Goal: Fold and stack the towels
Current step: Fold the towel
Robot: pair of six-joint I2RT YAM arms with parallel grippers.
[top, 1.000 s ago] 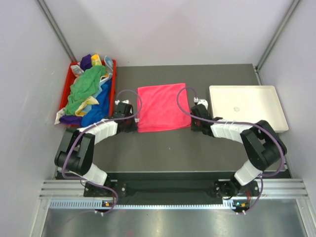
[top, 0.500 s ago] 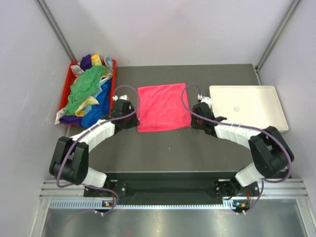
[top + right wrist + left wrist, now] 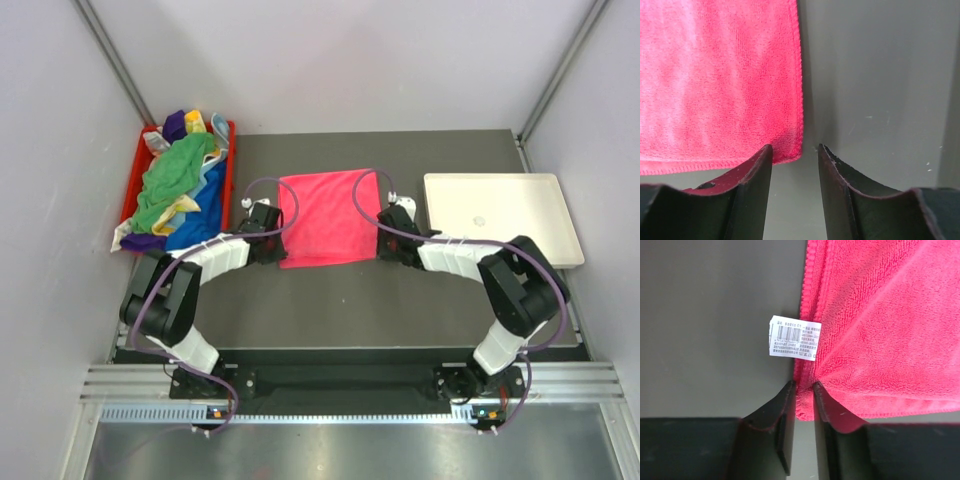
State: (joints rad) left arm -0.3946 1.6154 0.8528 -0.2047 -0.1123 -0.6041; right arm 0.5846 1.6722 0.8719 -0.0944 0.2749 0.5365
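Pale walls enclose a dark grey tabletop (image 3: 400, 300), and at its centre in the overhead view you have a bright pink square terry towel (image 3: 330, 215) lying flat. Your left gripper (image 3: 802, 387) sits at the towel's lower left corner, its jaws closed narrowly on the hemmed edge, which puckers there just below a white printed label (image 3: 794, 337). Your right gripper (image 3: 795, 147) is at the lower right corner with its jaws apart, straddling the corner without pinching it. At the upper left, a red plastic bin (image 3: 231, 140) holds a heap of crumpled green, blue, purple and yellow towels (image 3: 180, 190). At the right lies a white flat tray (image 3: 500, 215).
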